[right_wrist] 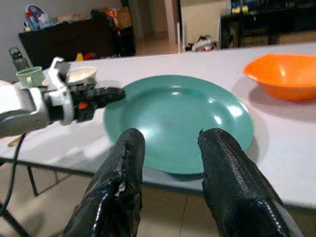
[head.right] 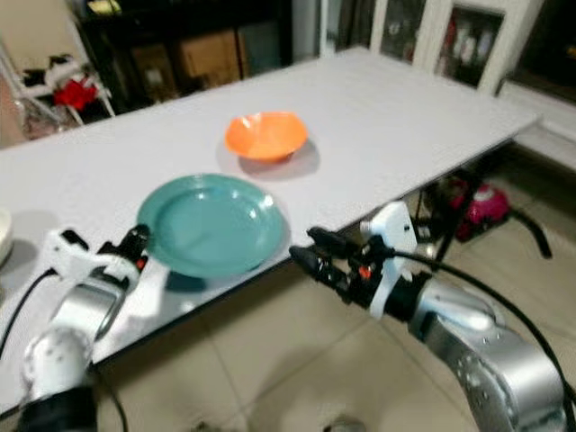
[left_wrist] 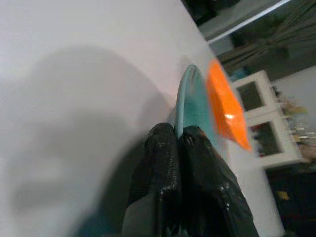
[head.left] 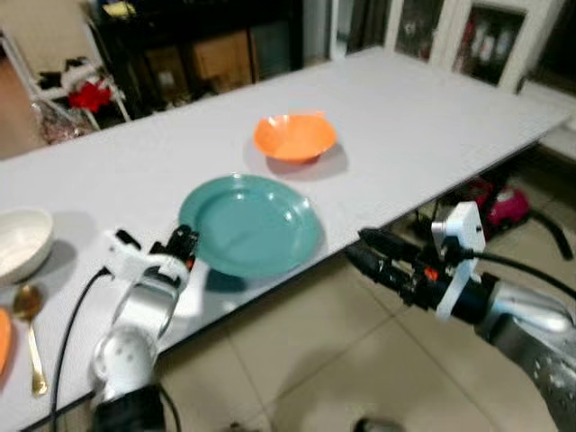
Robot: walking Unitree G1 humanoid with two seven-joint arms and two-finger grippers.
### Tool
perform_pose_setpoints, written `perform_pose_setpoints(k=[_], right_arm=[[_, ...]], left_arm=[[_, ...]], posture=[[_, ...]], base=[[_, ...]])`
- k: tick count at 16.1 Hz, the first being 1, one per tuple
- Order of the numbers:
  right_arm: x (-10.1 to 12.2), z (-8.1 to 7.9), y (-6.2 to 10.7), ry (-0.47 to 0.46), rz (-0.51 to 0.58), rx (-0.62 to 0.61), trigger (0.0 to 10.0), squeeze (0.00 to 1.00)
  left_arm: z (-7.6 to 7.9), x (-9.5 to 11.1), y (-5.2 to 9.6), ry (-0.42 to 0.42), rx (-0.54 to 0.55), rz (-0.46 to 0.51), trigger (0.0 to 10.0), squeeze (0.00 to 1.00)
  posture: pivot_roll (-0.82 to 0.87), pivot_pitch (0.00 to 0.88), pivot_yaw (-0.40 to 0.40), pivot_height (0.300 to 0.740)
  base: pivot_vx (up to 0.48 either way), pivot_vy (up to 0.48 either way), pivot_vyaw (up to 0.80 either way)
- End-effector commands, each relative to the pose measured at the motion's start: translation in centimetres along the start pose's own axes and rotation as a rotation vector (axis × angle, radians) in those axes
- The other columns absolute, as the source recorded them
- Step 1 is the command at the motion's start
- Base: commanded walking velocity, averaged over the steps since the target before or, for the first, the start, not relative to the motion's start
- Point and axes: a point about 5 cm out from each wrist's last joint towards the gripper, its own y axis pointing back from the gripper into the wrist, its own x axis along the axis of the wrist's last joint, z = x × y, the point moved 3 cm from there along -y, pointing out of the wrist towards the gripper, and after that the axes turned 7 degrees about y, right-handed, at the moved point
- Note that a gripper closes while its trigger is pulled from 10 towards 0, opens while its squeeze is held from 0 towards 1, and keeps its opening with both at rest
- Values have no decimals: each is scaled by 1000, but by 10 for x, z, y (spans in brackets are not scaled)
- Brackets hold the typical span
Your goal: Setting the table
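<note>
A teal plate (head.left: 247, 225) is held up off the grey table near the front edge, with a dark shadow under its near rim. My left gripper (head.left: 186, 241) is shut on the plate's left rim; in the left wrist view the two fingers (left_wrist: 165, 158) pinch the thin teal edge (left_wrist: 190, 94). My right gripper (head.left: 360, 249) hovers off the table's front edge, open, pointing at the plate (right_wrist: 177, 118) from the right. An orange bowl (head.left: 293, 137) sits upright just beyond the plate.
A white bowl (head.left: 20, 241) stands at the table's left end, with a gold spoon (head.left: 31, 333) and an orange dish edge (head.left: 3, 340) in front of it. Tiled floor lies below the table edge. Dark shelves and cabinets stand behind.
</note>
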Motion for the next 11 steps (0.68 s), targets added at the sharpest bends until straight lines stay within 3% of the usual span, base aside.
perform_pose_setpoints(k=[1, 6, 11], right_arm=[[8, 1, -3, 26, 20, 15, 10000, 0], [10, 4, -1, 62, 12, -9, 10000, 0], [12, 10, 1, 80, 20, -68, 10000, 0]], left_arm=[[-2, -8, -3, 7, -5, -14, 10000, 0], [1, -17, -31, -36, 0, -7, 10000, 0], [4, -22, -46, -45, -4, -13, 10000, 0]], posture=[[-147, 31, 94, 740], [-165, 53, 102, 740], [-185, 63, 102, 740]], base=[[0, 0, 0], [0, 0, 0], [0, 0, 0]])
